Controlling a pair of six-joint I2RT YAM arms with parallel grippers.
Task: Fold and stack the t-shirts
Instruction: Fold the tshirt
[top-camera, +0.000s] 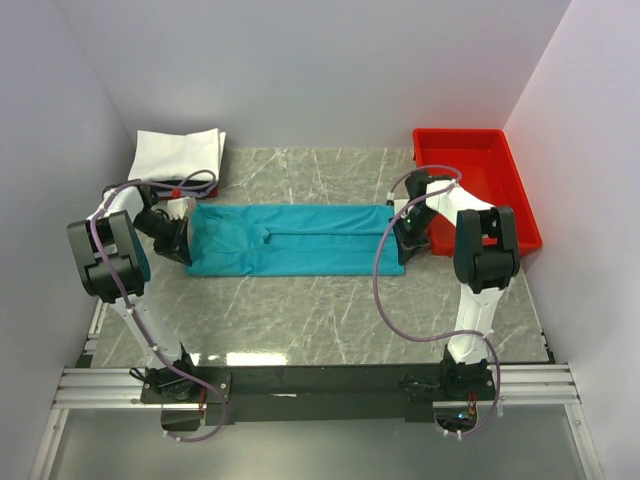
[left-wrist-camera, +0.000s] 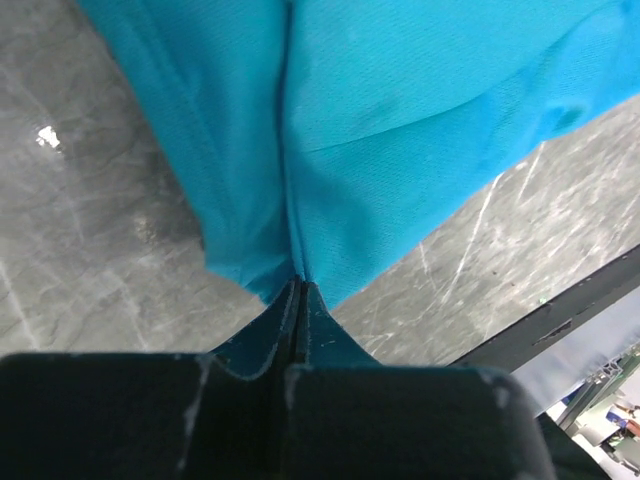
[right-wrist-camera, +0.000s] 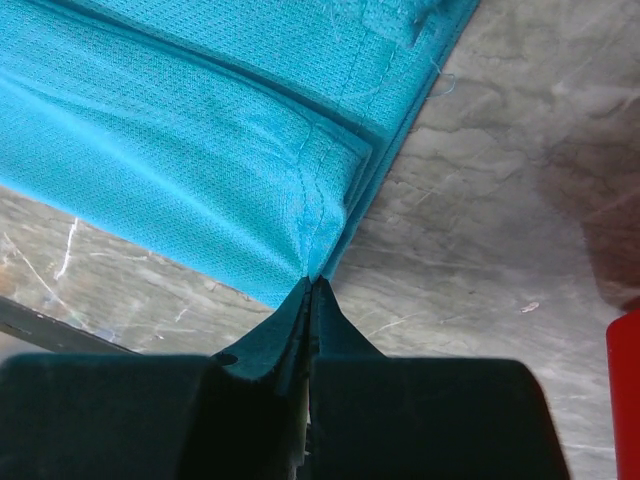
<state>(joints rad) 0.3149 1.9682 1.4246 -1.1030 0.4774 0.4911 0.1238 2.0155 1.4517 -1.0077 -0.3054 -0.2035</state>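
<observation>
Left gripper (left-wrist-camera: 298, 288) and right gripper (right-wrist-camera: 312, 284) pinch opposite ends of the fine-knit teal t-shirt (top-camera: 300, 245).

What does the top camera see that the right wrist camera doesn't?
Only the top camera shows the folded white t-shirt in the far left corner and the left pincer. Only the right wrist camera shows the stitched hem up close, pinched in the shut right pincer. Both show the teal t-shirt, the grey table and some of the red tray.
</observation>
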